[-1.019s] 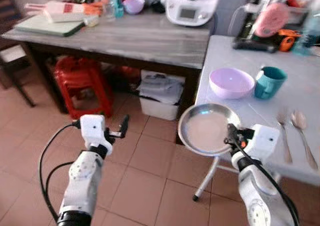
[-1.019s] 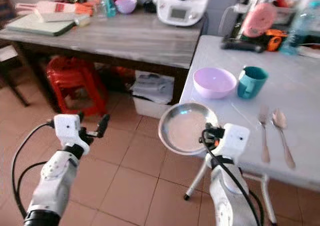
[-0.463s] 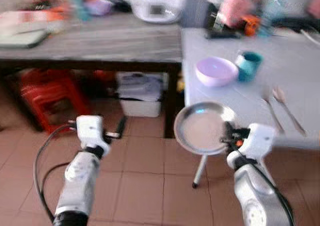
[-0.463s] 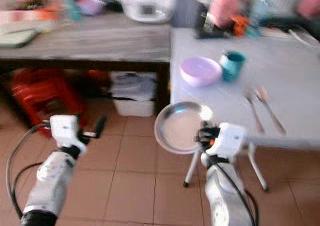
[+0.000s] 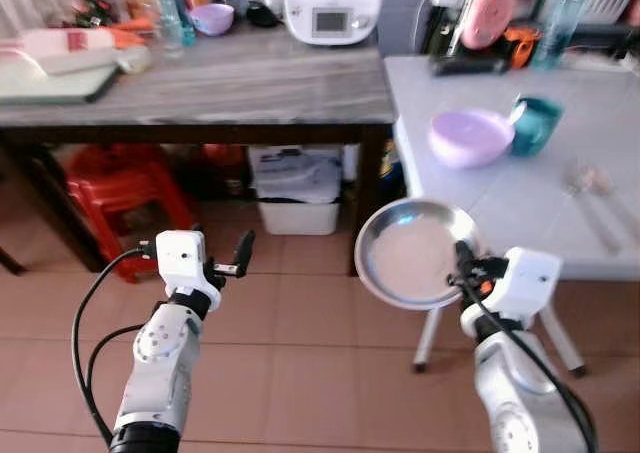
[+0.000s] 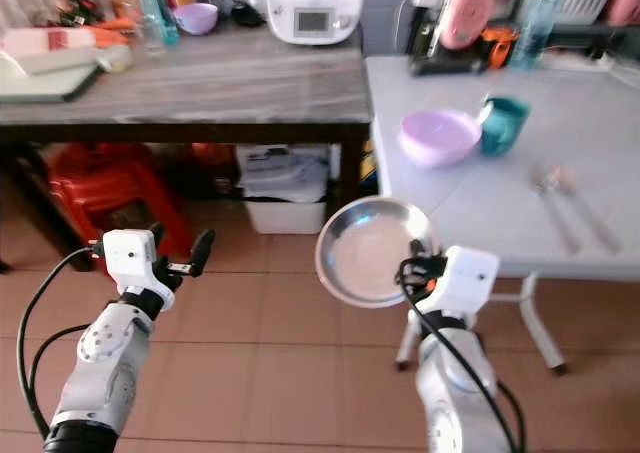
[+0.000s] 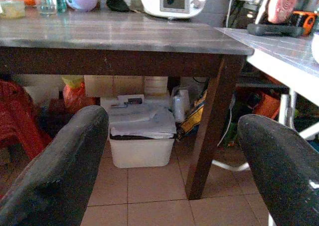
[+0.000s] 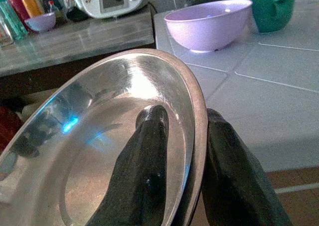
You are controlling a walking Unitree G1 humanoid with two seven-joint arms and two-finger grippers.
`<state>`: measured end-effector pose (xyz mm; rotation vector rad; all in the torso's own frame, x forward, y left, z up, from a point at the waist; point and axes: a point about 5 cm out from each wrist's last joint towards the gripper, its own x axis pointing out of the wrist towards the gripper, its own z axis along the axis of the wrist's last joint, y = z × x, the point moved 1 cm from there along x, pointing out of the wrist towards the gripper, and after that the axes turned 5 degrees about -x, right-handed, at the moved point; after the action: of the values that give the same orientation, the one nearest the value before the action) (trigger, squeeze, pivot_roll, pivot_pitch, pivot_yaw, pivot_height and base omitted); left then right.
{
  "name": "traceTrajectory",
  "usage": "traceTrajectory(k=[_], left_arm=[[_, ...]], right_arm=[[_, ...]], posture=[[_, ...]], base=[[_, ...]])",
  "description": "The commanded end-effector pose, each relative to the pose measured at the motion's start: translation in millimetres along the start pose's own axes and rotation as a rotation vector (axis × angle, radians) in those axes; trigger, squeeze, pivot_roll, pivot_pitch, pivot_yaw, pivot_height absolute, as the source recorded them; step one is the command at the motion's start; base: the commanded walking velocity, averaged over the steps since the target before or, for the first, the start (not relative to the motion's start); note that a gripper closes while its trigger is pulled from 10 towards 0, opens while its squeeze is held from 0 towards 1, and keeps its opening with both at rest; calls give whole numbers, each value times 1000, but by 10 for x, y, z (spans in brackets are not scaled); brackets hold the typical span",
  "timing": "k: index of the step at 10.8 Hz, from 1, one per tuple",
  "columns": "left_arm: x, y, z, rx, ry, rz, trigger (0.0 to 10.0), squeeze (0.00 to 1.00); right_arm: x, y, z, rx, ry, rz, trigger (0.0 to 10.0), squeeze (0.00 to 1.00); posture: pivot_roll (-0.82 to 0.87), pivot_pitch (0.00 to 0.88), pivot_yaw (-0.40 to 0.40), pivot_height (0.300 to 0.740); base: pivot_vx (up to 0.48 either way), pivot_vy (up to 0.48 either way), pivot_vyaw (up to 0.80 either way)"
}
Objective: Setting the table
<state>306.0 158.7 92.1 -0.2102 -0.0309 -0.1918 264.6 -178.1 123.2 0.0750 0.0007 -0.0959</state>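
Your steel plate (image 5: 415, 251) hangs over the floor just off the white counter (image 5: 520, 188), pinched by its rim in the right pincer (image 5: 466, 271). That thin edge grip could let it tip or clip the counter's edge. The lilac bowl (image 5: 470, 137), teal mug (image 5: 536, 125) and cutlery (image 5: 590, 188) crowd the landing space. Your left pincer (image 5: 240, 253) hovers spread and empty.

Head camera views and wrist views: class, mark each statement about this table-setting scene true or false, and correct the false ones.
1. The right claw grips the rim of the round shiny metal plate. True.
2. The metal plate rests flat on the white tiled table. False: it is held in the air, off the table's near edge, above the floor.
3. The left claw carries a spoon. False: its fingers are open and empty.
4. The lilac plastic bowl sits beside the teal mug on the white table. True.
5. The white kitchen appliance stands on the floor. False: it stands on the grey wooden counter.
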Motion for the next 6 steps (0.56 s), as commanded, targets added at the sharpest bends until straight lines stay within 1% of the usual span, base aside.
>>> traceTrajectory(k=[1, 3, 4, 5, 6], left_arm=[[24, -23, 14, 13, -1, -13, 10000, 0], [20, -27, 9, 14, -2, -14, 10000, 0], [21, -33, 9, 16, -4, -15, 10000, 0], [24, -46, 11, 18, -8, -19, 10000, 0], [30, -41, 6, 20, -7, -15, 10000, 0]], right_arm=[[-4, -26, 34, 0, -19, -13, 10000, 0], [3, -25, 70, -11, -41, -13, 10000, 0], [19, -35, 137, -34, -71, -11, 10000, 0], [42, -69, 186, -40, -87, -24, 10000, 0], [41, -89, 186, -49, -88, -24, 10000, 0]], posture=[[-16, 37, 36, 740], [-14, 34, 36, 740], [-14, 35, 36, 740], [-16, 34, 36, 740], [-18, 35, 36, 740]], base=[[0, 454, 0], [0, 454, 0], [0, 454, 0], [0, 450, 0], [0, 450, 0]])
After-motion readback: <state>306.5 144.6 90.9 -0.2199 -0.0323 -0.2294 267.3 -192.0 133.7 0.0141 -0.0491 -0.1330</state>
